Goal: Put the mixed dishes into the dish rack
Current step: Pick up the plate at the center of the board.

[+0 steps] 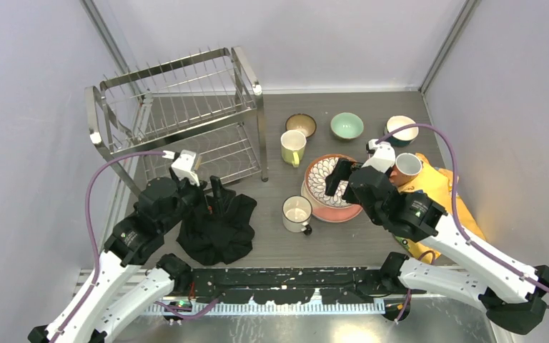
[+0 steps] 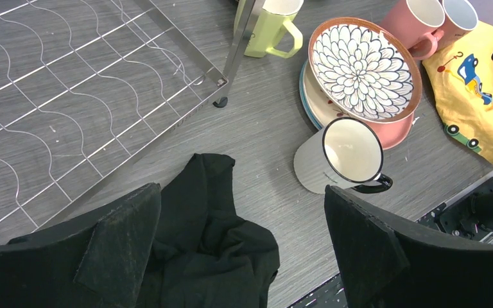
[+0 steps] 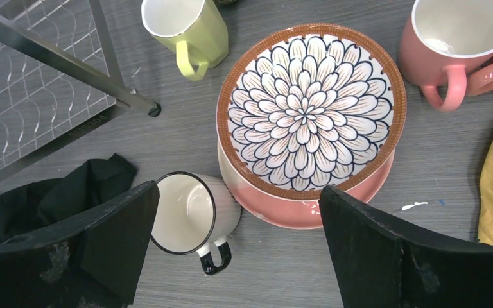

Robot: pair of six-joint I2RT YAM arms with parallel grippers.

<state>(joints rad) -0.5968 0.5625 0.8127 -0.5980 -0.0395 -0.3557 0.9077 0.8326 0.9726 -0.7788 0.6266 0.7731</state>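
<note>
Grey table [image 1: 279, 243], pale walls on 3 sides. At far-left corner, dish rack [image 1: 179, 107], both tiers bare of dishes. Near mid-table, stack of 3 plates, top one patterned; white mug [image 3: 189, 215] just beside its near-left rim, yellow mug [image 1: 293, 146] by a rack leg, pink mug [image 1: 406, 168] against yellow cloth [image 1: 439, 189] toward right edge, 3 bowls [image 1: 347, 126] along far edge. Likely trouble, by judgement: shallow rim pinch on top plate, slipping or dragging the 2 beneath; white mug knocked over on descent, standing so close; plate rim clipping rack prongs at insertion; black cloth [image 1: 221, 229] snagged on a left-side reach. Right gripper [image 3: 237, 237] poised over the stack, wrist pitched down, jaws wide apart, empty. Left gripper [image 2: 241, 237] low above black cloth toward the near-left edge, jaws equally spread, holding nothing.
</note>
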